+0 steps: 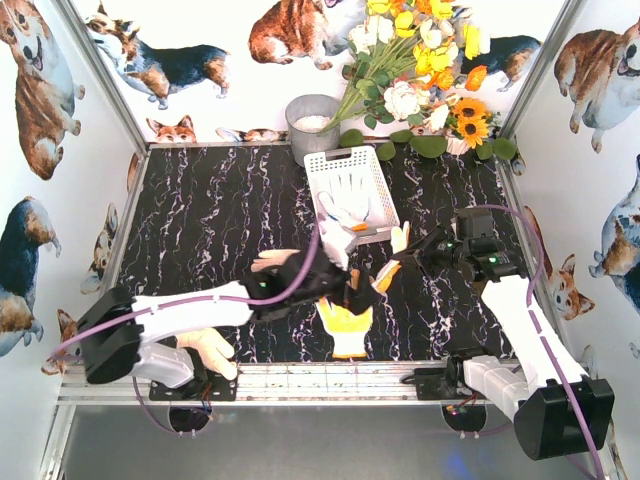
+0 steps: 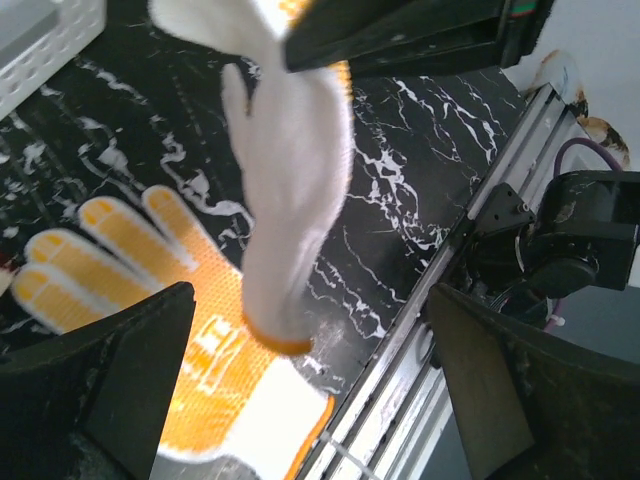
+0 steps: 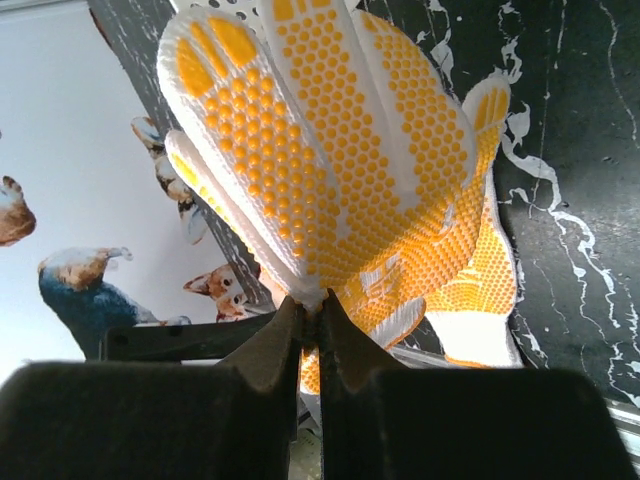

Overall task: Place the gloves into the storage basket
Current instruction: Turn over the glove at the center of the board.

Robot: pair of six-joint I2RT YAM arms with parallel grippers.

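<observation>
My right gripper (image 1: 412, 255) is shut on a yellow-dotted glove (image 1: 392, 258) and holds it above the table; in the right wrist view the jaws (image 3: 310, 305) pinch this glove (image 3: 330, 150). It hangs cuff-down in the left wrist view (image 2: 290, 190). My left gripper (image 1: 350, 292) is open and empty, its fingers spread either side of the hanging glove's cuff (image 2: 310, 298). Another yellow-palmed glove (image 1: 347, 325) lies flat on the table below (image 2: 130, 270). The white storage basket (image 1: 325, 160) holds one white glove (image 1: 350, 200).
A cream glove (image 1: 274, 262) lies beside the left arm and another (image 1: 207, 350) by the left base. A grey metal bucket (image 1: 312, 125) and a flower bouquet (image 1: 420, 60) stand behind the basket. The metal rail (image 1: 330, 378) marks the near edge.
</observation>
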